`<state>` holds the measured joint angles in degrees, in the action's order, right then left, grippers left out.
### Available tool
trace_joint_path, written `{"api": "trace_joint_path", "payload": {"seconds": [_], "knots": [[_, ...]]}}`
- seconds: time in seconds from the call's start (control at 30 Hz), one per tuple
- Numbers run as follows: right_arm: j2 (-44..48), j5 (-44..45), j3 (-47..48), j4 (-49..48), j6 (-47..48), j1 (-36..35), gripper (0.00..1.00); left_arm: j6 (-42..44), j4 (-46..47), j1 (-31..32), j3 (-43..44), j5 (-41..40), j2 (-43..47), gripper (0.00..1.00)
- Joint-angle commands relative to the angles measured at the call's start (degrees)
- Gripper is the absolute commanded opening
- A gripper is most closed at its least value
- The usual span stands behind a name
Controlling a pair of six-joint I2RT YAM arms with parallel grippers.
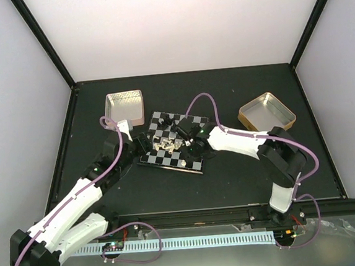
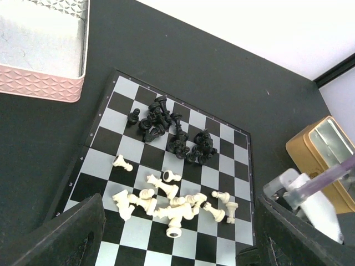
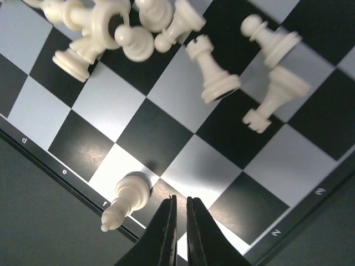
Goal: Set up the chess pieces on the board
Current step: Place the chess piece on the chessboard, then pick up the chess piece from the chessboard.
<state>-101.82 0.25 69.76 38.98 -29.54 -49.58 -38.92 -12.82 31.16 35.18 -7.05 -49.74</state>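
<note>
Setting up has barely begun, as I judge it. In my left wrist view the board fills the middle of the frame, and almost nothing on it is on a home square. The black pieces are heaped in a cluster at the upper centre. The white pieces lie toppled in a loose pile below them. A pink tin sits off the board at the upper left and a gold tin at the right edge.

My left gripper is spread wide and holds nothing, hanging over the near side of the board. My right gripper is pinched together with nothing between its fingers, at the bottom centre of its own view. It is low over the edge rank, just right of a slim white piece on the square lettered f. I cannot tell whether that piece stands or leans. A white rook lies on its side further up.

The next move calls for parting my right fingers, straddling one fallen white piece at the pile's fringe, and gripping it without nudging its neighbours.
</note>
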Motion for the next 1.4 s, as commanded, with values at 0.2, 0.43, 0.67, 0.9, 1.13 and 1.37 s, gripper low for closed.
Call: {"api": "trace_joint_path", "payload": {"seconds": [0.2,0.43,0.67,0.9,1.13,1.37], "knots": [[-4.53,-8.22,2.01,2.33,3.64,-0.15,0.06,0.99,0.78,-0.23,2.53,0.9,-0.62,0.75],[-6.05,-9.55,2.94,2.25,3.88,-0.21,0.06,1.09,0.52,-0.22,2.37,0.4,-0.6,0.75],[-7.23,-11.1,3.61,1.45,3.72,-0.18,0.06,1.29,0.43,-0.22,2.33,0.2,-0.79,0.75],[-6.39,-9.18,3.46,2.15,3.67,-0.19,0.07,1.27,0.33,-0.26,2.35,0.24,-0.87,0.75],[0.38,0.06,1.2,0.87,0.52,1.76,0.16,1.45,0.21,-0.22,2.35,0.37,-0.55,0.75],[2.66,1.62,-2.17,-3.49,-4.81,6.93,0.34,1.72,0.08,-0.24,2.44,0.98,-0.45,0.75]]}}
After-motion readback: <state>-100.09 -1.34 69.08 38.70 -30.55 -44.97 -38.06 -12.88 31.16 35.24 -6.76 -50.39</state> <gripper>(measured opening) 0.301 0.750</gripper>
